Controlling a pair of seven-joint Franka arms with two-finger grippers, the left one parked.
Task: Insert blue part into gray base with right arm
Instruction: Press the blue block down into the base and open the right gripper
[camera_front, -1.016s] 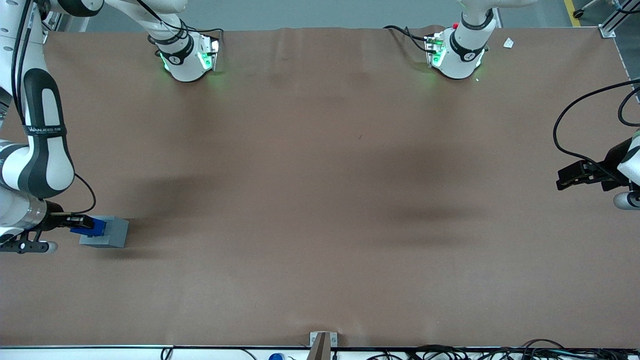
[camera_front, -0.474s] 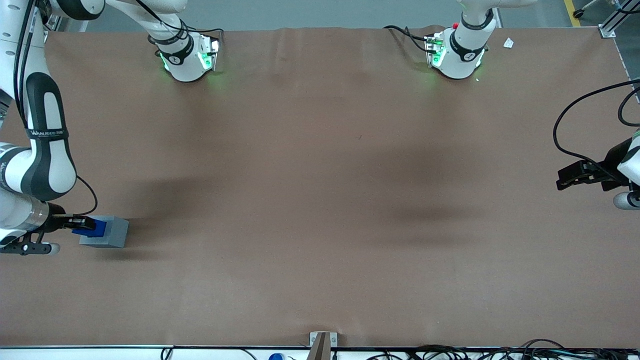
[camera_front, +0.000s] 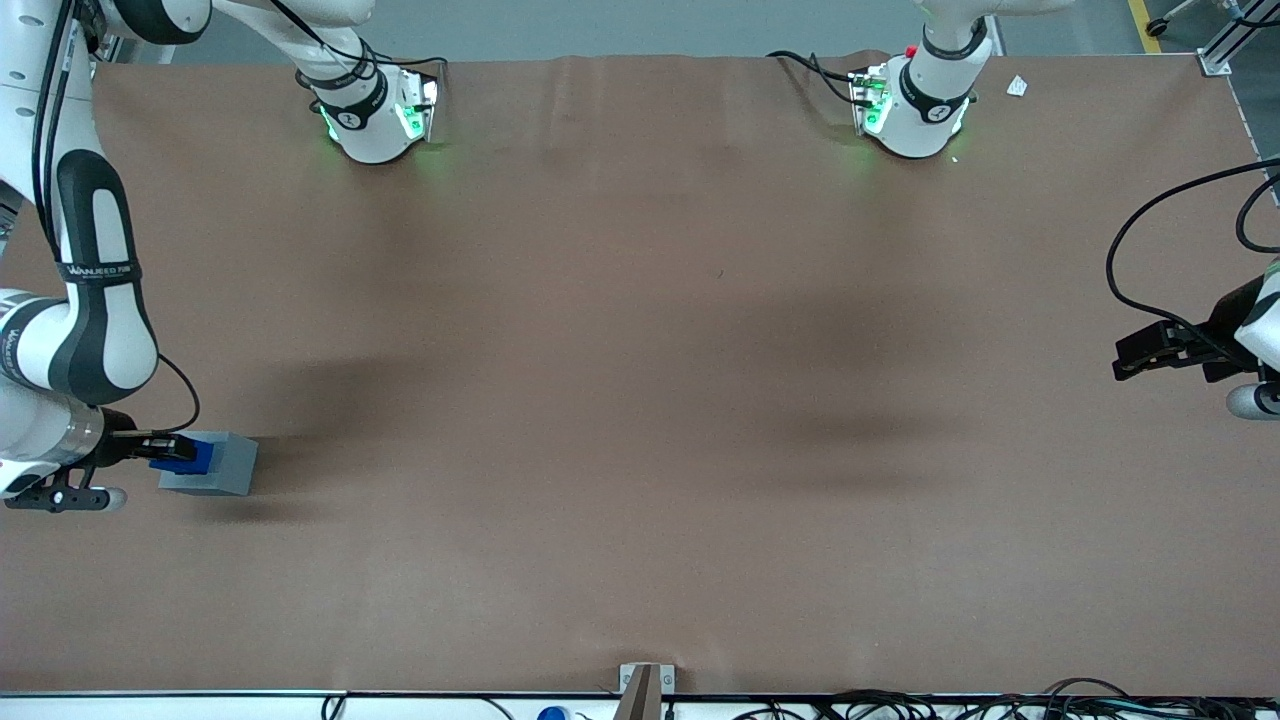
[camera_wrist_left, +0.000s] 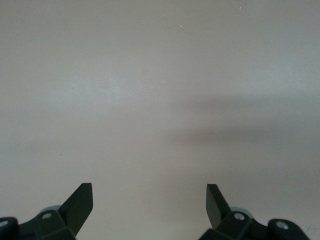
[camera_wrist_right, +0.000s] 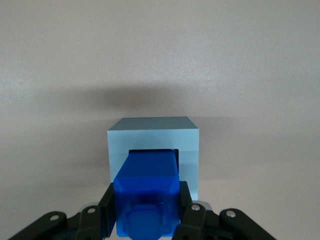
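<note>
A brown table cover (camera_front: 640, 400) spreads under everything. At the working arm's end, the right arm (camera_front: 85, 290) reaches down, its gripper (camera_wrist_right: 147, 210) clenched around the blue part (camera_wrist_right: 148, 197). At the part's 12 o'clock in the wrist view, its tip enters the square socket of the gray base (camera_wrist_right: 153, 136), which rests on the cover.

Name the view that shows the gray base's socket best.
The right wrist view: the gray base is near the middle, its socket taking the blue part held by the hand. The front view shows it small; the left wrist view shows none.
</note>
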